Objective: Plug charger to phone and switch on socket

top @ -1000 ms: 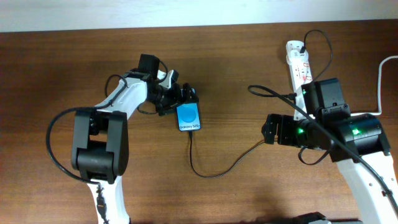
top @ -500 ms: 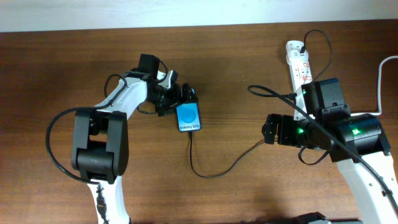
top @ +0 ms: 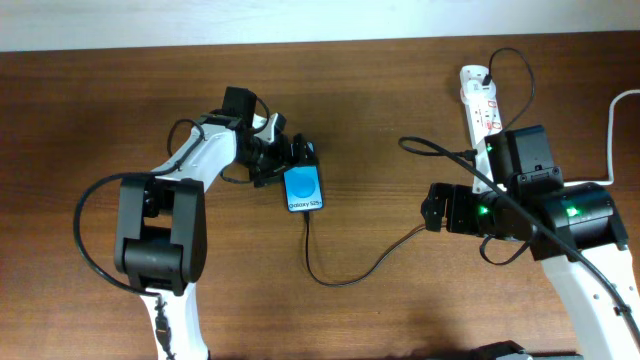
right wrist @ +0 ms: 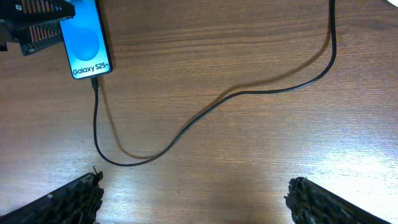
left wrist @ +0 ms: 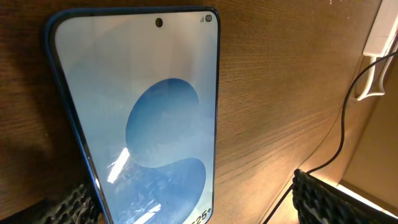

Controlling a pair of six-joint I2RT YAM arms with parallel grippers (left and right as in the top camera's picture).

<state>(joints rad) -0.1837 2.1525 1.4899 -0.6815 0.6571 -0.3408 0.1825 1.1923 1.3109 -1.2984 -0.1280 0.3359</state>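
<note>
The phone [top: 303, 188] lies flat on the wooden table, blue screen up, "Galaxy" text at its near end. The black charger cable [top: 345, 277] runs from the phone's near end in a loop to the white socket [top: 481, 100] at the back right. In the right wrist view its tip [right wrist: 94, 81] meets the phone [right wrist: 87, 38]. My left gripper [top: 289, 160] is open with its fingers either side of the phone's far half [left wrist: 199, 205]. My right gripper [top: 436, 209] is open and empty [right wrist: 199, 199] above bare table near the cable.
The socket's thick white cord [top: 612, 125] runs off at the right edge. The table's back edge meets a white wall [top: 320, 20]. The cable [left wrist: 339, 134] and a white socket part [left wrist: 380, 43] show in the left wrist view.
</note>
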